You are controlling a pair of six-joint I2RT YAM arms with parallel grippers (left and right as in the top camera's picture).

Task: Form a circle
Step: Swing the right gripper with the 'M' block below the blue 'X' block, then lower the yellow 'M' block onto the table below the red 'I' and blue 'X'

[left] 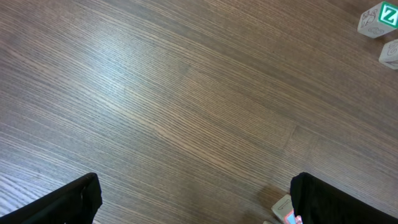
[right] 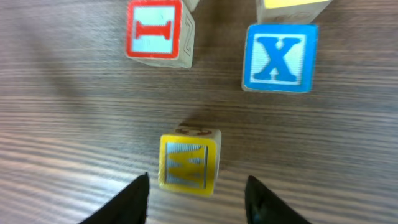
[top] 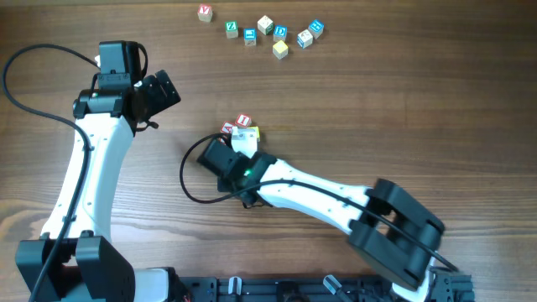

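The circle (top: 241, 127) shows in the overhead view as a tight cluster of small letter cubes mid-table, partly hidden under my right wrist. In the right wrist view a yellow-faced cube (right: 188, 162) rests on the wood just ahead of my right gripper (right: 198, 180). Its jaws are open, with a gap on each side of the cube. Beyond it sit a red "I" cube (right: 158, 31), a blue "X" cube (right: 278, 57) and the edge of another yellow cube (right: 292, 4). My left gripper (left: 199, 208) hangs wide open over bare wood, also seen as the left gripper (top: 159, 91) to the cluster's upper left.
Several loose letter cubes (top: 265, 32) lie scattered along the far edge; a green "Z" cube (left: 378, 18) is among them. A cube corner with a red face (left: 283, 210) peeks beside my left gripper's right finger. The right arm (top: 336, 201) stretches across the near right.
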